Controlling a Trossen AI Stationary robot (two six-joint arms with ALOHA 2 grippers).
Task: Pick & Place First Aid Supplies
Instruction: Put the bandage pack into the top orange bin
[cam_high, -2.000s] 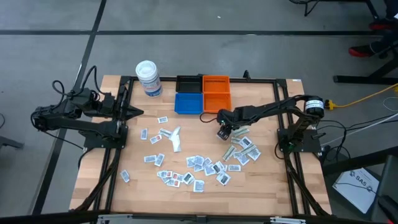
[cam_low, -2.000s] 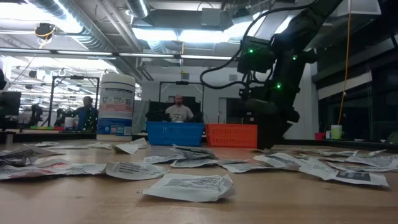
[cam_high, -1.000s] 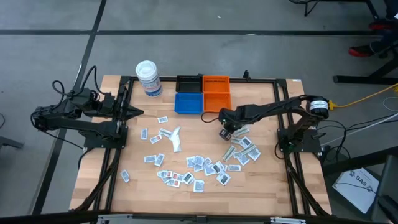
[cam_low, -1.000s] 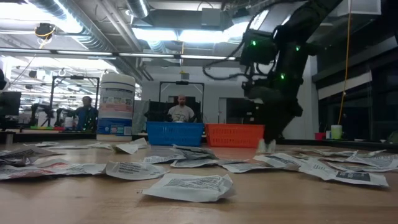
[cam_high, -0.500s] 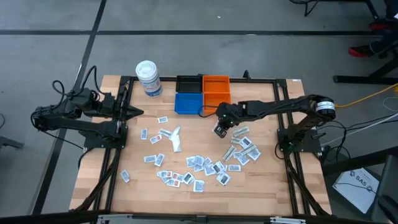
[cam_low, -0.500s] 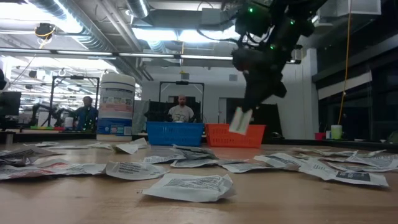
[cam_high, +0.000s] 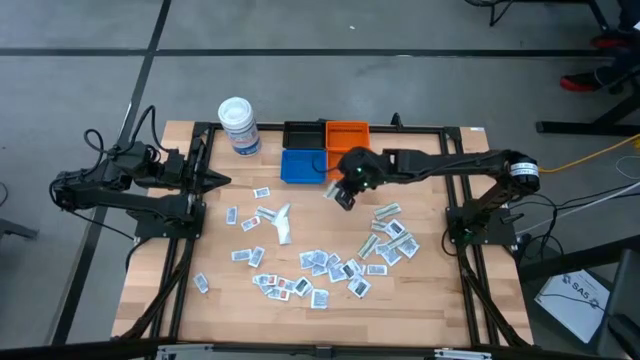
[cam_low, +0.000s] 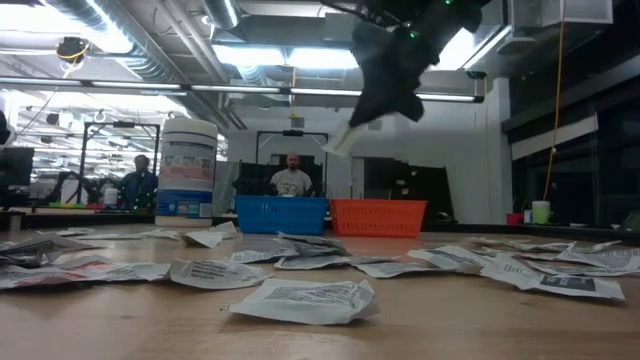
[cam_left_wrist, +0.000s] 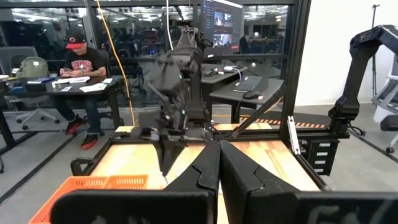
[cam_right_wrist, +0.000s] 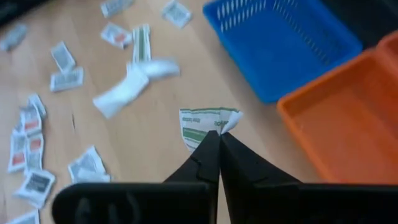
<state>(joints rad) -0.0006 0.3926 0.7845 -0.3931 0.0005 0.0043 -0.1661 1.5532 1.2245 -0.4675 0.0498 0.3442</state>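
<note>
Wooden table (cam_high: 430, 290); sachets (cam_high: 330, 268) scattered in front of blue bin (cam_high: 302, 165), orange bin (cam_high: 347, 133), black bin (cam_high: 303, 134); white tub (cam_high: 239, 125) beside.

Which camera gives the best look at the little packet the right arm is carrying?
The right wrist view: the small white sachet with green print sits pinched in the right tool, up close. The low view shows it as a pale sliver in the air. The high view barely shows it; in the left wrist view it cannot be made out.

Both arms matte black, jointed, with looped black cables; right arm (cam_high: 440, 165) carries green indicator lights and a white joint collar (cam_high: 512, 170).
</note>
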